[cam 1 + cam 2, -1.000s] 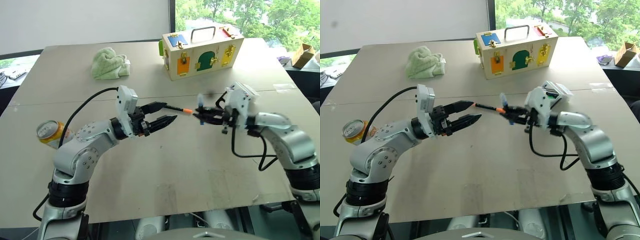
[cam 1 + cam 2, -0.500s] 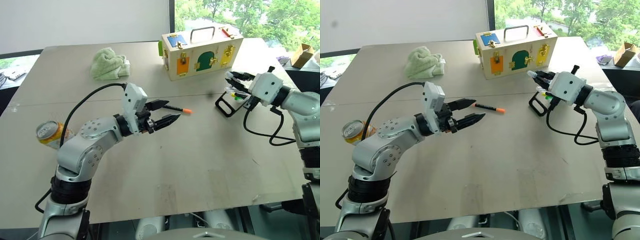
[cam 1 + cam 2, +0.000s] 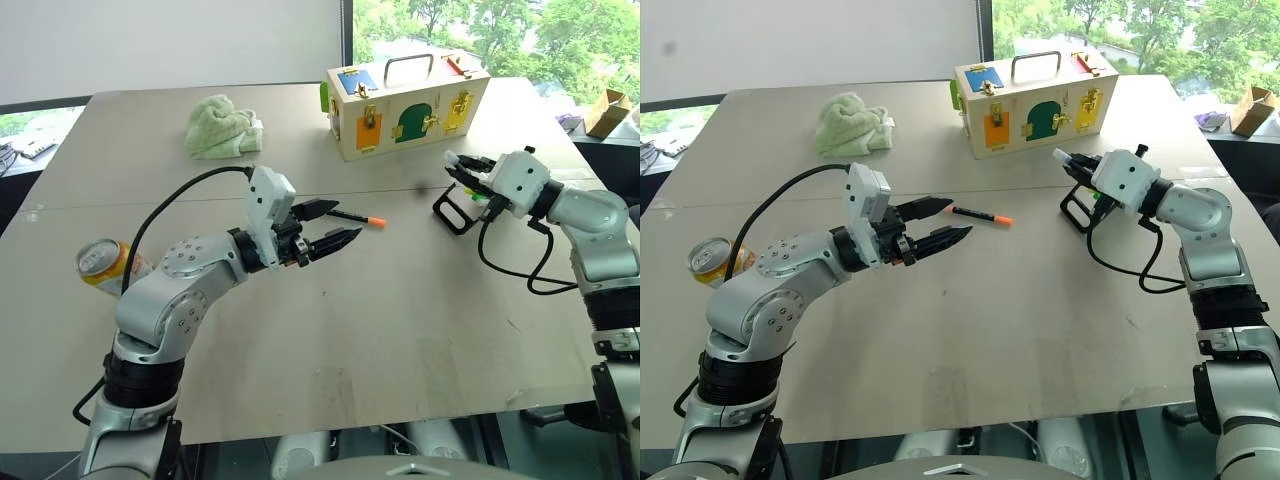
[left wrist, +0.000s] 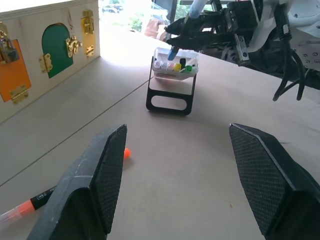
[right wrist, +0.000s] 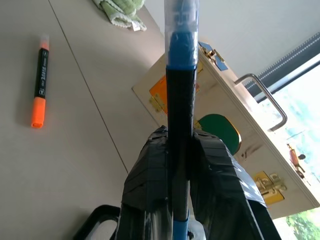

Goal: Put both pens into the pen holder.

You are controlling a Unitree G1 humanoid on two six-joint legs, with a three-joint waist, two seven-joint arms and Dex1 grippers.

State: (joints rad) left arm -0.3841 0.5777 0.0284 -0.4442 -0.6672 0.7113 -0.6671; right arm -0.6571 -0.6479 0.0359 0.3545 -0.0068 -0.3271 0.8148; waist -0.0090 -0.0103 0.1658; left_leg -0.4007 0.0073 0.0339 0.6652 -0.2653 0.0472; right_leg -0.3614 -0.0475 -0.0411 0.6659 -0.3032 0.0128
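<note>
Left gripper [image 3: 328, 226]: hovering low over the table [image 3: 400, 320], jaws standing wide apart around nothing; staying where it was a second ago.
Orange-capped pen [image 3: 354, 217]: lying flat on the table just past the left fingertips, untouched and unmoved.
Right gripper [image 3: 1083, 170]: pinching the blue-capped pen [image 5: 180, 75] with jaws closed; having swung away from the table's middle, now holding the pen's tip over the pen holder [image 4: 173, 67].
Pen holder: standing in front of the wooden box [image 3: 405, 97], as before.
</note>
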